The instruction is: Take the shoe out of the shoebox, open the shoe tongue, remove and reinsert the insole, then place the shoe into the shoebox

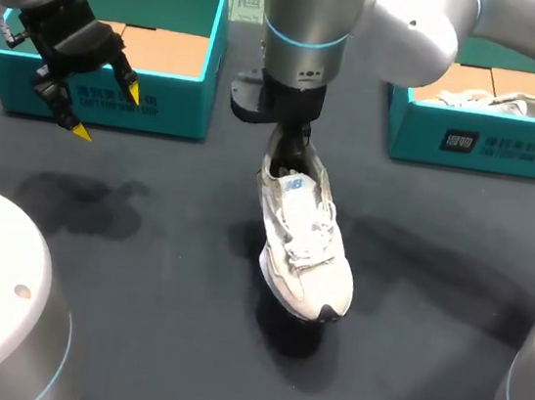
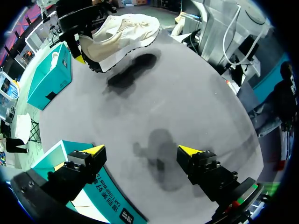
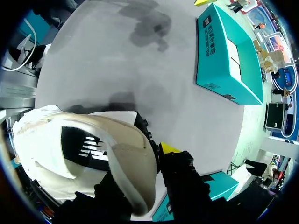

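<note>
Shoe (image 1: 302, 249), white fabric, laced, hangs heel-clamped in right pincer (image 1: 291, 152); left pincer (image 1: 107, 112) gapes.

You see a cream-white shoe (image 1: 303, 244) with a black sole, a teal shoebox (image 1: 103, 100) — brown inside — and a dark grey table (image 1: 137, 291).

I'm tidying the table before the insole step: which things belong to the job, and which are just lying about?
Job: shoe, held by the right tool; left tool, open; empty left box.
Lying about, likely: right box, with a second shoe in it.
</note>
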`<act>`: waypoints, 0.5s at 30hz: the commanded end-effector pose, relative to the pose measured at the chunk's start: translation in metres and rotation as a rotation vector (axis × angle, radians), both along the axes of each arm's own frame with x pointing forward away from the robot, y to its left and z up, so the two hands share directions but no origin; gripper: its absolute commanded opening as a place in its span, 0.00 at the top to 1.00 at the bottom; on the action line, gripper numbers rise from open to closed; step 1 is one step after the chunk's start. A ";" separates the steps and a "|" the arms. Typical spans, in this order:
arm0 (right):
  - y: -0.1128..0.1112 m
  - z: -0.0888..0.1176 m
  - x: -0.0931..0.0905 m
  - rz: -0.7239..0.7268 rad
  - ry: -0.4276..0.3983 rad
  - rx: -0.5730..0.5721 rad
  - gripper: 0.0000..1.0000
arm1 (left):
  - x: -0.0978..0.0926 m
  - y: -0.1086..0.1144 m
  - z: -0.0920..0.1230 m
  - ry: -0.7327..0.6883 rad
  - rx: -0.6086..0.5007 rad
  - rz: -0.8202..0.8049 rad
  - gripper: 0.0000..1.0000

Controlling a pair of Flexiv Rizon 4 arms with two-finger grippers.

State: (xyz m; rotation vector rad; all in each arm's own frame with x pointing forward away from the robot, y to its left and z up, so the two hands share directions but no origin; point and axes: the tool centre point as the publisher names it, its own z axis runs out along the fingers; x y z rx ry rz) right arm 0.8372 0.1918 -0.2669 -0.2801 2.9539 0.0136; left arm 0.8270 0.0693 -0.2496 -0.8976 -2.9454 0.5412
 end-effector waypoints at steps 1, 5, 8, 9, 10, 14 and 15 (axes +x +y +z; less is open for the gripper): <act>-0.006 0.007 -0.002 0.003 -0.002 0.007 1.00 | -0.001 0.000 0.000 -0.002 0.002 0.000 0.00; -0.006 0.007 -0.002 0.003 -0.002 0.007 1.00 | -0.001 0.000 0.000 -0.002 0.002 0.000 0.00; -0.006 0.007 -0.002 0.003 -0.002 0.007 1.00 | -0.001 0.000 0.000 -0.002 0.002 0.000 0.00; -0.006 0.007 -0.002 0.003 -0.002 0.007 1.00 | -0.001 0.000 0.000 -0.002 0.002 0.000 0.00; -0.006 0.009 0.000 -0.018 -0.014 0.014 1.00 | -0.001 0.000 0.000 -0.002 0.002 0.000 0.00; -0.016 0.027 0.019 -0.083 -0.038 -0.002 1.00 | -0.001 0.000 0.000 -0.002 0.002 0.000 0.00; -0.020 0.032 0.025 -0.093 -0.040 -0.008 1.00 | -0.001 0.000 0.000 -0.002 0.002 0.000 0.00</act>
